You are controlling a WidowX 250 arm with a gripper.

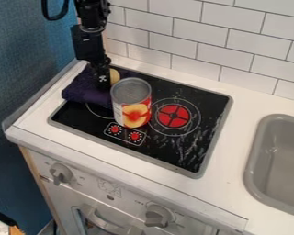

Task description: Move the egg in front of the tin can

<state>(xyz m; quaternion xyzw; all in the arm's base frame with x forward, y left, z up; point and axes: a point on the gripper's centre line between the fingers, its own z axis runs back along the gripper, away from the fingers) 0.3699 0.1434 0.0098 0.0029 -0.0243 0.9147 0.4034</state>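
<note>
Relocation incomplete: egg [114, 75] on the far side of the tin can [132, 103], beside the tool [102, 81]. Tool's grip: cannot be determined. Near-side placement outstanding.

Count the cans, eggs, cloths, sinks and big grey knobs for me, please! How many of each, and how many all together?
Cans: 1 can
Eggs: 1 egg, partly hidden
Cloths: 1 dark purple cloth
Sinks: 1 grey sink
Big grey knobs: 2 knobs
Total: 6
</note>
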